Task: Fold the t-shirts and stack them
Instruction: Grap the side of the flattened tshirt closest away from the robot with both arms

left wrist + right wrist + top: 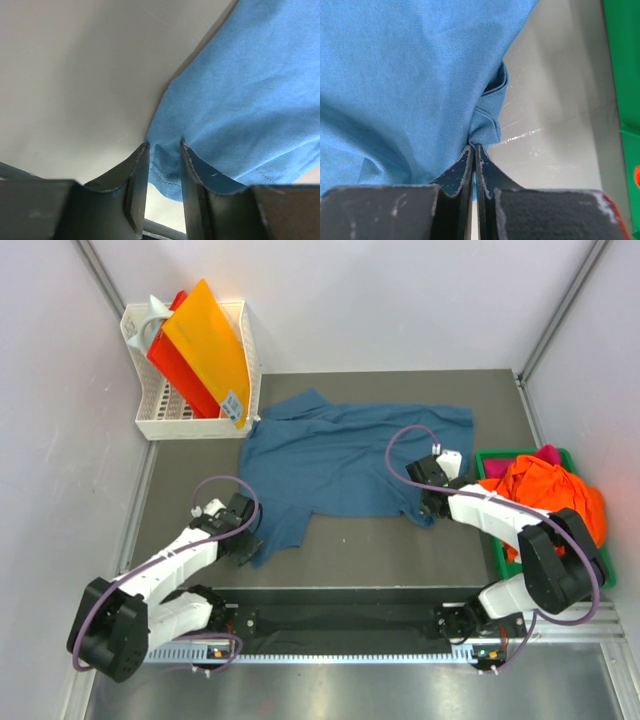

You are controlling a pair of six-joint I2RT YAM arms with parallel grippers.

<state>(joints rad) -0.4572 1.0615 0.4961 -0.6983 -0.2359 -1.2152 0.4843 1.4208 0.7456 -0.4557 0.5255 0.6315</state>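
A dark teal-blue t-shirt (340,465) lies spread out on the grey table. My left gripper (247,543) is at its near left corner. In the left wrist view the left gripper (164,145) has its jaws a little apart, with the shirt's (250,100) stitched hem lying loose between them. My right gripper (427,512) is at the shirt's near right edge. In the right wrist view it (474,146) is shut on a bunched fold of the shirt (395,75). An orange t-shirt (545,495) and a magenta one (547,453) lie crumpled in the tray.
A green plastic tray (498,454) stands at the right edge of the table, and its wall (622,75) shows in the right wrist view. A white basket (160,420) at the back left holds flat orange and red sheets (205,335). Grey walls enclose the table.
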